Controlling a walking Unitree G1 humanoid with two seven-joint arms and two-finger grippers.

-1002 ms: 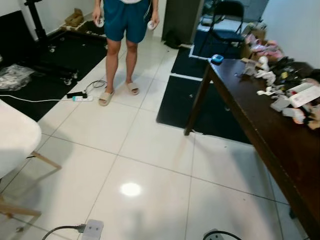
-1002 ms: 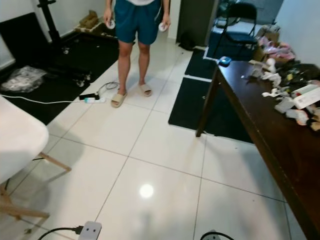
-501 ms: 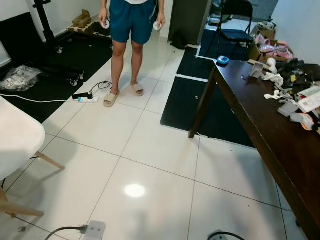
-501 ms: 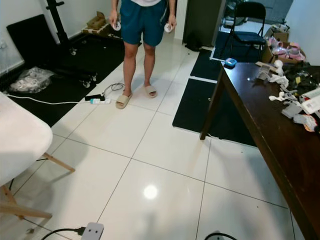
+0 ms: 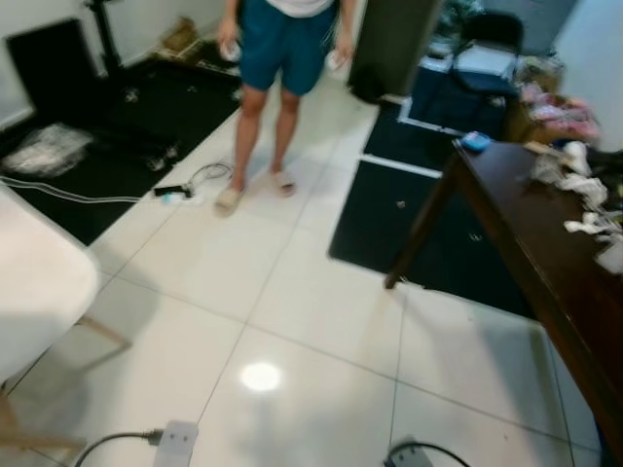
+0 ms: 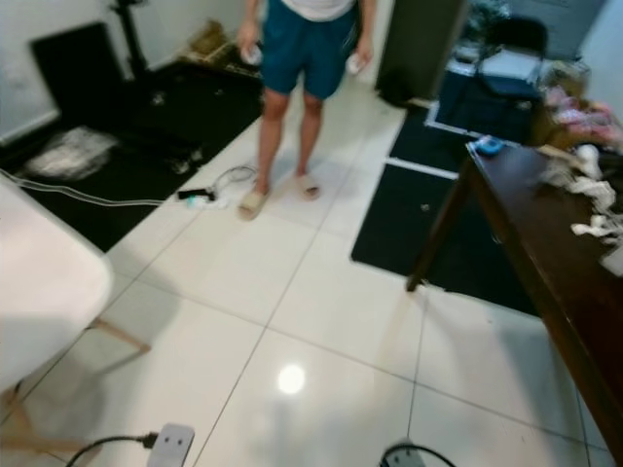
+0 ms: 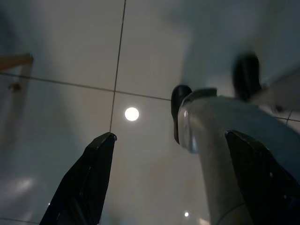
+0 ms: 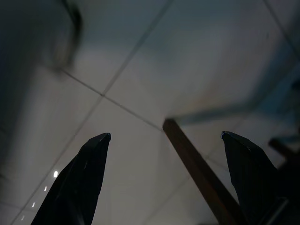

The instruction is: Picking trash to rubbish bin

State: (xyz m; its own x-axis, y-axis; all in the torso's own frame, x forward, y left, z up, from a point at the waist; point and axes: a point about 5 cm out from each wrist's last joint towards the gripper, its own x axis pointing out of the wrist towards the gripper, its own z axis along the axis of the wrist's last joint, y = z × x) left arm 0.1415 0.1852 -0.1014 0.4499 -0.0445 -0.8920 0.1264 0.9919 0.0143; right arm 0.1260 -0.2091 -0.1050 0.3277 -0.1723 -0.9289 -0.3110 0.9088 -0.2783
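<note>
Compared with half a second before, the whole picture has shifted: the dark desk [image 5: 545, 263] now sits further to the right and the person [image 5: 282, 58] in blue shorts appears closer to the middle, so the camera has turned; the things themselves look unmoved. The picture is also more blurred now. The trash [image 5: 584, 185], pale crumpled pieces, lies on the far part of the desk top. No writing or brand can be read anywhere. A white chair [image 5: 39, 282] stands at the left, and a white power strip [image 5: 175, 443] lies on the tiled floor [image 5: 321, 311]. The left pincer [image 7: 173, 178] hangs over the floor with its fingers spread wide and empty. The right pincer [image 8: 164, 178] is spread too, near a brown desk leg [image 8: 201, 173].
</note>
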